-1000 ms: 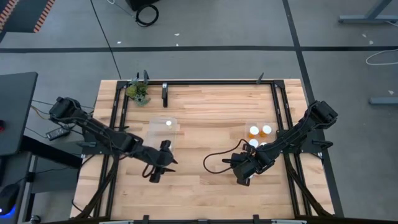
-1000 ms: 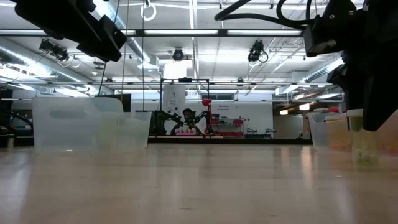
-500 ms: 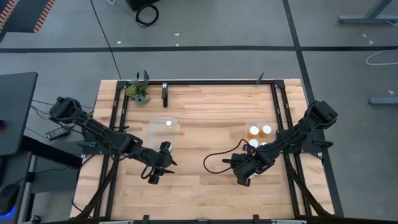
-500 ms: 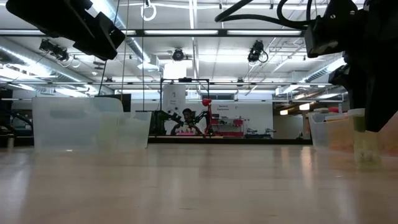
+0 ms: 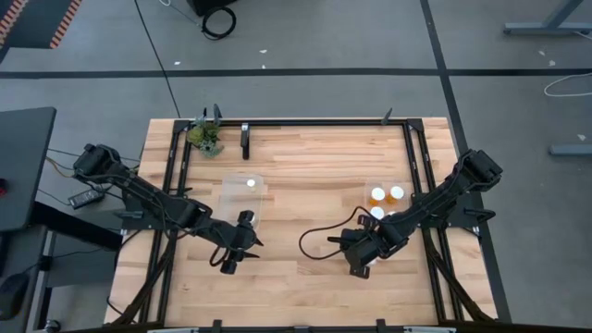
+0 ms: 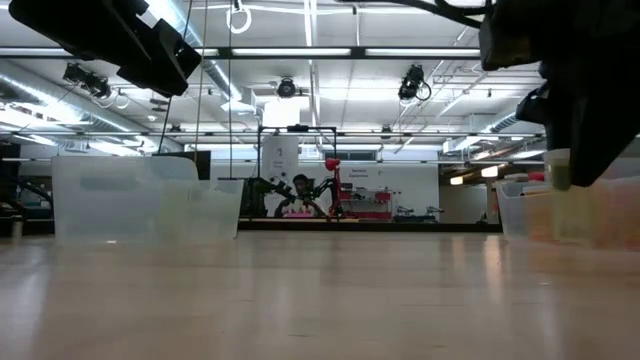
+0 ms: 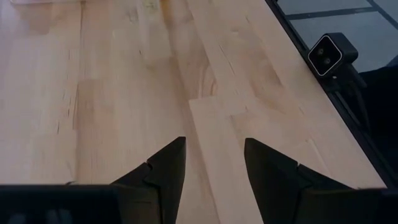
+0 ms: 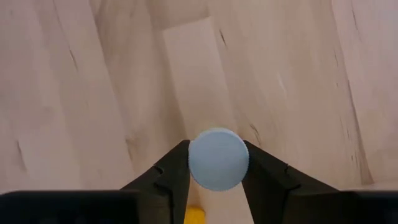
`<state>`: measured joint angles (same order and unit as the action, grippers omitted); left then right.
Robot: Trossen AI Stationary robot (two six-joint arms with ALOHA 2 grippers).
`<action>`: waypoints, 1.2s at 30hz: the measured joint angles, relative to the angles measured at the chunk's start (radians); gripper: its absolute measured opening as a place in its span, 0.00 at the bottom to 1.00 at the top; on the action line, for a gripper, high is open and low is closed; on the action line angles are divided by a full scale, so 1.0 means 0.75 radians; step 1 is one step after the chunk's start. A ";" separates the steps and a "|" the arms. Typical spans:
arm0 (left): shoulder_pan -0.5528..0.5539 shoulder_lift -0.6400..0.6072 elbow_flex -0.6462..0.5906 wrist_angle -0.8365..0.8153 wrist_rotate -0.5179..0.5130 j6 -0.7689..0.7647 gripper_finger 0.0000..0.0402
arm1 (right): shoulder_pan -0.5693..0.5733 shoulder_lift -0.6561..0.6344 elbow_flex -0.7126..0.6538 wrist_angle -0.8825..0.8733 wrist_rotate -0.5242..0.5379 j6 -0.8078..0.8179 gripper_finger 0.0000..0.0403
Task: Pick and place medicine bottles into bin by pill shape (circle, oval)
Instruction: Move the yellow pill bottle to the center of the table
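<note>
My right gripper [image 8: 216, 163] is shut on a small medicine bottle with a white cap [image 8: 217, 158]. The low view shows this bottle [image 6: 557, 168] hanging above the wood near the table's front right. A clear bin [image 5: 242, 196] at mid-left holds one white-capped bottle [image 5: 250, 182]. A second clear bin [image 5: 400, 205] at the right holds four bottles [image 5: 377, 195]. My left gripper [image 7: 214, 167] hovers open over bare wood near the front, left of centre, with nothing between its fingers. My right gripper pinches the bottle between its two fingers at opposite sides of the round white cap [image 8: 194, 163]. The fingers come from above, pointing steeply down. The bottle stands upright in the hold, lifted clear of the table.
A small green plant [image 5: 205, 137] sits at the far left corner, next to a dark upright post [image 5: 245, 141]. A black cable [image 5: 319, 242] loops over the wood left of the right gripper. Bare wood lies between the two bins and along the front edge.
My right gripper has risen with the bottle. The bottle stood on the table a second ago and now hangs clear of it.
</note>
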<state>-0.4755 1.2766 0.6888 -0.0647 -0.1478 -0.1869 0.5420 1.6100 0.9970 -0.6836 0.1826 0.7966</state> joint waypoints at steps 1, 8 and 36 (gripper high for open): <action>0.000 0.000 0.000 0.000 0.001 0.000 0.43 | -0.008 0.000 0.004 0.004 0.000 0.000 0.34; 0.000 0.000 0.000 -0.013 0.001 -0.023 0.43 | -0.074 0.000 0.006 0.077 0.004 -0.050 0.34; 0.000 0.000 0.000 -0.137 0.005 -0.085 0.43 | -0.281 0.000 0.125 0.259 0.008 -0.361 0.34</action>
<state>-0.4755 1.2766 0.6888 -0.1675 -0.1440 -0.2504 0.3309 1.6100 1.0904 -0.4892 0.1883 0.5258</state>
